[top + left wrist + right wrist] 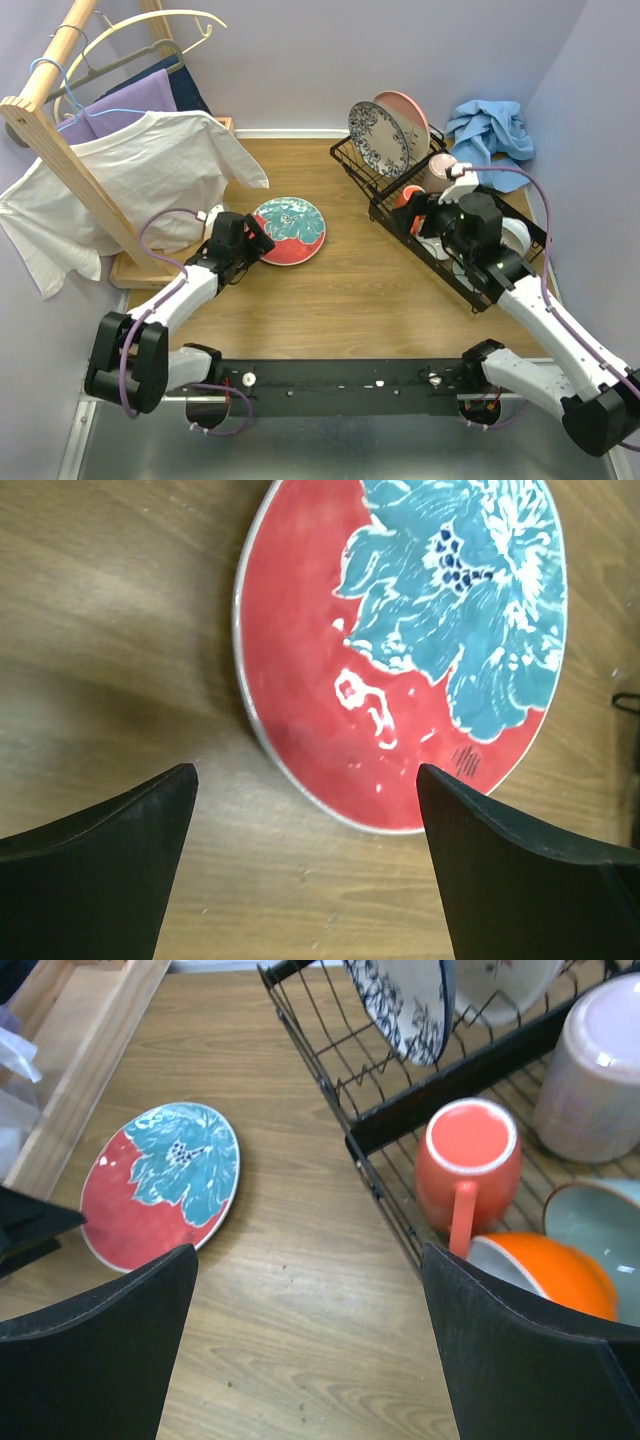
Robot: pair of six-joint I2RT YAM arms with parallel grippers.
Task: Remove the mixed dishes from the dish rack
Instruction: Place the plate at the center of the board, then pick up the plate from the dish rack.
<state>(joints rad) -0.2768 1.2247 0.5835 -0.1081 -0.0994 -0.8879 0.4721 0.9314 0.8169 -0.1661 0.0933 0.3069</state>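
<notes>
A red plate with a teal flower lies flat on the wooden tabletop, left of the black wire dish rack and well apart from it. The left claw sits low at the plate's near-left edge, its 2 fingers spread wide with nothing between them. In the left wrist view the plate's rim lies just ahead of the fingertips, not touching them. The right claw hangs over the basket end of the rack, also spread wide and empty. Below it in the right wrist view, a coral mug stands in the basket next to an orange bowl, with a pale-pink mug standing mouth down behind them. At the rack's far end, 2 plates stand upright in the slots: a blue-patterned plate in front and a pink plate behind it. A crumpled blue cloth lies beyond the rack.
</notes>
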